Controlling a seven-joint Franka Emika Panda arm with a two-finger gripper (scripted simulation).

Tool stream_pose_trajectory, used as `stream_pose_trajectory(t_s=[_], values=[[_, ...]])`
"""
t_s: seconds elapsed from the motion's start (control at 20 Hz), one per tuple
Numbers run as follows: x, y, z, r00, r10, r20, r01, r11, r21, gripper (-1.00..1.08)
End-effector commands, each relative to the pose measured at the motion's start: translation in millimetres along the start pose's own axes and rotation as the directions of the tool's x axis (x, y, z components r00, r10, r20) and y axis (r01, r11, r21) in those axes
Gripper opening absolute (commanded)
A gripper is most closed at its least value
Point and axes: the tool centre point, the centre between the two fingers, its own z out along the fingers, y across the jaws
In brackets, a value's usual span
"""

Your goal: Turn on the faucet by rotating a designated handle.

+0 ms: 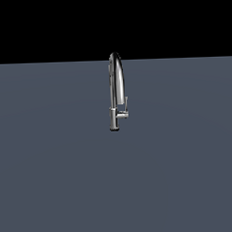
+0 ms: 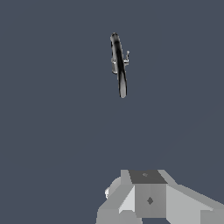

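The chrome gooseneck faucet [image 1: 113, 119] stands upright on the grey-blue floor near the middle of the exterior view. Its handle [image 1: 126, 104], a thin lever on a short stub, juts from the lower body toward the exterior view's right and points up. The wrist view looks down on the faucet [image 2: 119, 65] from above and some way off, with the handle [image 2: 127, 57] as a small nub beside the spout. Only grey blocky parts of my gripper [image 2: 146, 176] show at the edge of the wrist view, far from the faucet. The arm is not in the exterior view.
A flat grey-blue floor [image 1: 53, 177] spreads all around the faucet, with a black background behind it. No other objects show.
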Motion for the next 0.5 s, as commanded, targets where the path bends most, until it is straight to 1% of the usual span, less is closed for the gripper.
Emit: stream_pose_trajectory(t_s=[0.0,0.25,0.45], values=[[6,0,1,1.000,0.012,0.014,-0.012,1.000,0.010,-1.00],[23,-1,6,0.997,0.048,0.055,-0.050,0.998,0.040,-1.00],[43,-2,11,0.991,0.086,0.103,-0.094,0.993,0.071,-1.00]])
